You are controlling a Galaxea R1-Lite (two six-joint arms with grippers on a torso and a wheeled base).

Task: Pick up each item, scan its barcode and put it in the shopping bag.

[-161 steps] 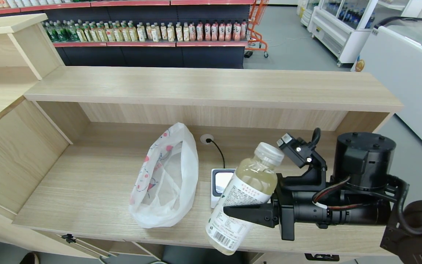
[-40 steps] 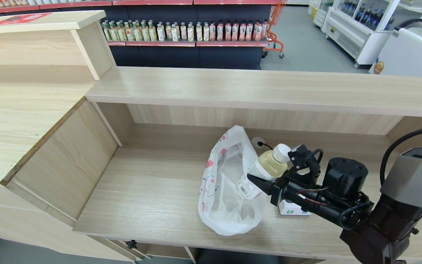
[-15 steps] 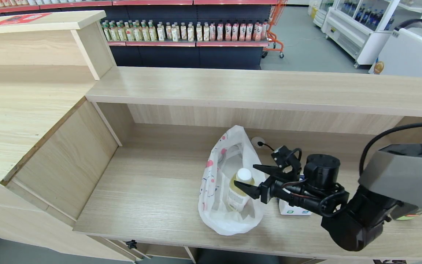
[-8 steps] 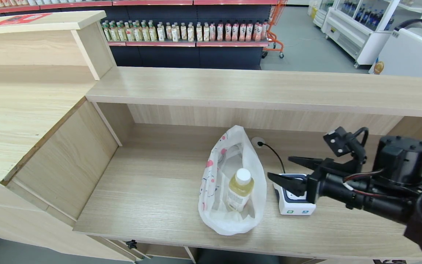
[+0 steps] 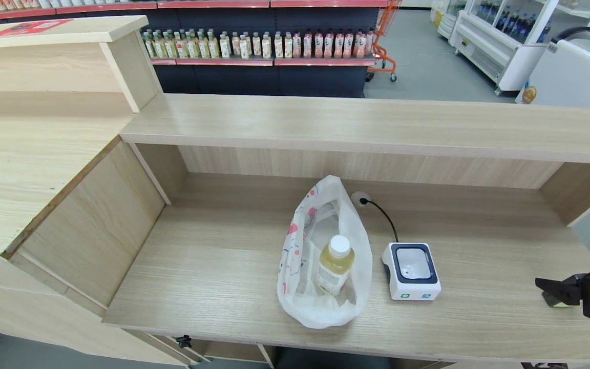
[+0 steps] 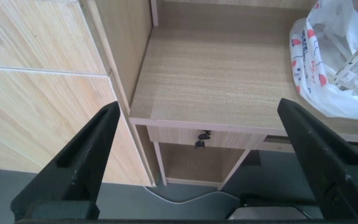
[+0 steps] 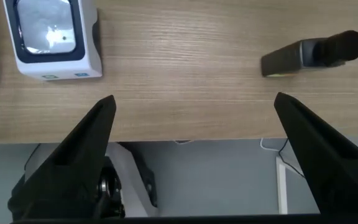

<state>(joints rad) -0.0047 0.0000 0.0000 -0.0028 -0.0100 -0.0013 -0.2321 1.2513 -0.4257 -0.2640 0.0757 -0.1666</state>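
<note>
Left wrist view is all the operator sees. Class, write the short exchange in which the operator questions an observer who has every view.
Operator: Where is the scanner?
Observer: The scanner stands on the counter, beside the shopping bag, on the robot's right of it.
Operator: Is the right gripper holding anything?
Observer: No. The right gripper is open and empty, above the counter's near edge.

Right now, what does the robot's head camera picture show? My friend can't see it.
A bottle with a white cap stands inside a white shopping bag on a wooden counter. A small white scanner sits just right of the bag, and the right gripper is open near the counter's right end.
</note>
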